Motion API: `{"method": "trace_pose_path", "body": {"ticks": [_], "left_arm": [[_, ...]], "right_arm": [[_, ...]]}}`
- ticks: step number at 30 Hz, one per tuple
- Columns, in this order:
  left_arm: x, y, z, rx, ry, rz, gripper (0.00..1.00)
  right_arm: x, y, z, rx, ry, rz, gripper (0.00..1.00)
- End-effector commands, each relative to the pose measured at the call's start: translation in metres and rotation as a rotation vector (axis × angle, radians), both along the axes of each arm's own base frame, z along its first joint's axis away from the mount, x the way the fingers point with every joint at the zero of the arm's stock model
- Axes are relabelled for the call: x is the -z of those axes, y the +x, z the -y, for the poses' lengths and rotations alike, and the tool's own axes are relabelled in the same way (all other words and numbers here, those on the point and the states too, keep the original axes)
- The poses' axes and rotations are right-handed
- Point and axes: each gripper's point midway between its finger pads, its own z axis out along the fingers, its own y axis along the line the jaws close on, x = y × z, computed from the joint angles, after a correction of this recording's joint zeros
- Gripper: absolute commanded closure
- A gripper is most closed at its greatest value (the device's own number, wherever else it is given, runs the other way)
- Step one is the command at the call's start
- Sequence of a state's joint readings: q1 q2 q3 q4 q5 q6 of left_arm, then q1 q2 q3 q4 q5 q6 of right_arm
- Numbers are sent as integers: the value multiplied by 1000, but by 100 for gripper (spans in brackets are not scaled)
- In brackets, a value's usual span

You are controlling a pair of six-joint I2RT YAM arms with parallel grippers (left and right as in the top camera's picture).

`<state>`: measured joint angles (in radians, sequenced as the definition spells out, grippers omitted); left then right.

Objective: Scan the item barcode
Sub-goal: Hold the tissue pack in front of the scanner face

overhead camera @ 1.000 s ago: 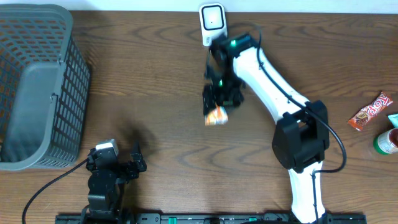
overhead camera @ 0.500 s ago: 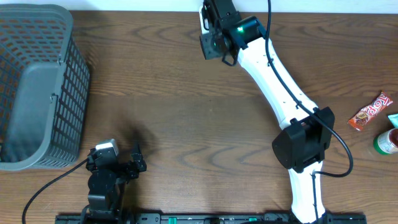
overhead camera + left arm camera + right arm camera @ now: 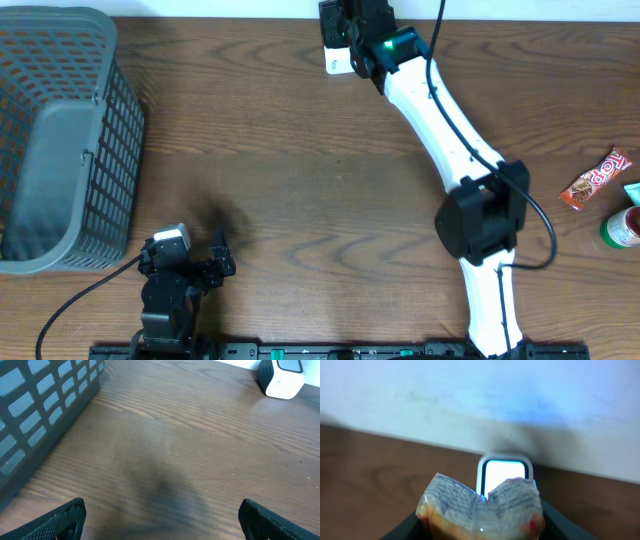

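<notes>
Crinkly snack packet (image 3: 482,505) is pinched in the right pincer (image 3: 481,527), jaws half closed on it, held just before the scanner (image 3: 505,474) at top centre of the overhead view; the left pincer (image 3: 162,520) gapes wide and empty, lower left over the bench (image 3: 260,180). Risk: creased film or a barcode facing away gives no read, and the soft packet could slip. Count: one packet, one scanner, one basket (image 3: 125,120), one candy bar (image 3: 597,178), one bottle (image 3: 620,228), two pincers.
</notes>
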<state>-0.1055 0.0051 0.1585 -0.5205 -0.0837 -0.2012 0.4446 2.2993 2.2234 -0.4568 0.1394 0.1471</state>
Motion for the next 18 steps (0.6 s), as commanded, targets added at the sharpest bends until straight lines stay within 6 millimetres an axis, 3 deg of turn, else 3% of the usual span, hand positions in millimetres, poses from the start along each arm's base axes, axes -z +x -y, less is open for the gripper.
{"method": "trace_pose_path", "body": {"ticks": [1, 9, 18], "left_arm": [[3, 0, -1, 1, 18, -8, 2], [3, 0, -1, 1, 18, -8, 2], [3, 0, -1, 1, 18, -8, 2]], "right_arm": [[39, 30, 11, 37, -12, 23, 51], [69, 73, 14, 66, 52, 164, 48], [108, 83, 18, 87, 68, 154, 49]]}}
